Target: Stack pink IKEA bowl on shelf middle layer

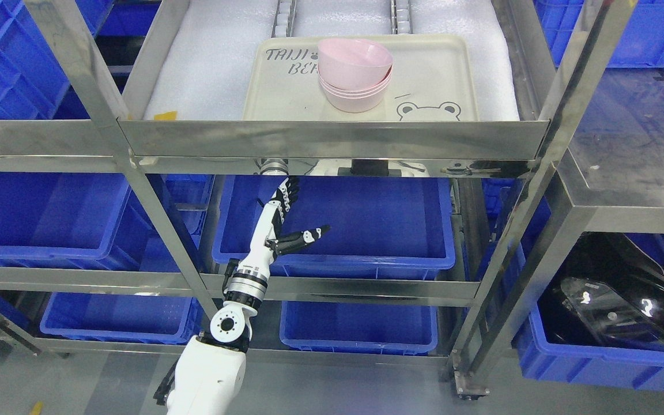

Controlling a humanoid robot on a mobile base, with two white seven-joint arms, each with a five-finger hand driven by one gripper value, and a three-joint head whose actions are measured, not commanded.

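A stack of pink bowls (355,75) stands on a cream tray (286,86) on the upper shelf layer; the top bowl sits tilted in the stack. My left hand (294,213) is below that shelf's front rail, in front of a large blue bin (366,225). Its fingers are spread, the thumb points right, and it holds nothing. The hand is well below and left of the bowls. My right arm is not in view.
The steel shelf frame (332,141) has a wide front rail and slanted uprights. Blue bins (38,213) fill the lower layers and surroundings. A glossy black object (626,300) lies in a bin at the lower right.
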